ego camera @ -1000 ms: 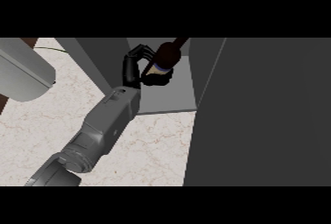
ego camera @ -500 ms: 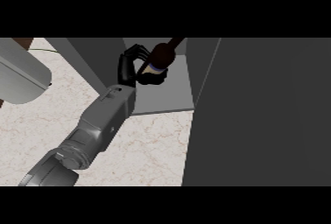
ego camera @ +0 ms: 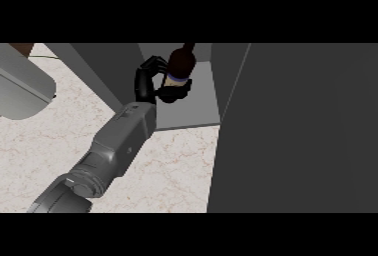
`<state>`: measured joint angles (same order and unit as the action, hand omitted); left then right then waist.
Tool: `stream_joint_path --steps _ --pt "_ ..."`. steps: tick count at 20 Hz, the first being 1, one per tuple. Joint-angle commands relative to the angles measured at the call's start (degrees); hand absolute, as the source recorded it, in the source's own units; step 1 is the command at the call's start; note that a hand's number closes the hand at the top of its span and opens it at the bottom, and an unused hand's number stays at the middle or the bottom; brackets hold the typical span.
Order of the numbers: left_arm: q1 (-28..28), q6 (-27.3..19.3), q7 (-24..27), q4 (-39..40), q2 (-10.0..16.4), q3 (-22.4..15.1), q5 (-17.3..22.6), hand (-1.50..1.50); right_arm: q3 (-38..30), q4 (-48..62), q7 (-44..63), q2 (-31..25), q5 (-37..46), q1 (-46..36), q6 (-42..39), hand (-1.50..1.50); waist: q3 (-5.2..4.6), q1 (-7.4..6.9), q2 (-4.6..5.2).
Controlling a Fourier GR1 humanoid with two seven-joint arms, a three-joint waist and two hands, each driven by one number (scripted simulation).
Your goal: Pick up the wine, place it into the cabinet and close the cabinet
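At the far left edge a grey rounded shape (ego camera: 22, 90) hangs over the pale marble counter (ego camera: 177, 170). Further right, the left hand (ego camera: 150, 80) has its fingers and thumb curled round the lower body of the wine bottle (ego camera: 181, 61). The bottle is just inside the open cabinet (ego camera: 193, 113), above its grey floor, with its neck pointing away. A dark cabinet door (ego camera: 295, 125) fills the right side.

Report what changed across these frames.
The left hand, fingers curled round the wine bottle, carried it slightly toward the view's left inside the open cabinet, and the bottle now leans less. Nothing was newly grasped or released. The cabinet and the counter stayed as they were.
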<state>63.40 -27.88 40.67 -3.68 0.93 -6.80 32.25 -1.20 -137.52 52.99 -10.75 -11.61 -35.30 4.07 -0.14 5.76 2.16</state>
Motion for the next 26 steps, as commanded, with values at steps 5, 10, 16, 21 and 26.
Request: stream_joint_path --steps 5,10,16,21,26 --pt "-3.9 7.3 -0.6 -1.0 -0.9 3.3 3.8 1.50 0.5 -1.9 0.6 0.7 -1.6 0.4 0.0 -1.50 -0.04 1.29 -0.19" --pt "-6.2 9.6 1.0 -1.5 -0.9 3.0 4.7 1.50 1.7 -1.5 0.3 1.9 -2.0 0.9 0.1 -1.50 -0.05 2.38 -0.20" --pt "-9.4 11.5 1.7 -1.4 -0.9 2.5 6.3 1.50 1.8 0.2 -1.0 2.2 -1.4 -0.6 -0.2 -1.50 -0.08 2.47 -0.32" --pt "-12.2 12.1 3.2 -1.1 -0.9 0.9 6.6 1.50 2.1 -0.5 0.5 2.0 -1.9 -1.7 0.0 -1.50 -0.18 4.37 -0.08" --pt "-12.9 10.6 3.4 -1.5 -0.9 -0.2 7.6 1.50 2.1 -0.5 -0.1 2.6 -2.9 -1.1 -0.3 -1.50 -0.17 4.70 -0.08"
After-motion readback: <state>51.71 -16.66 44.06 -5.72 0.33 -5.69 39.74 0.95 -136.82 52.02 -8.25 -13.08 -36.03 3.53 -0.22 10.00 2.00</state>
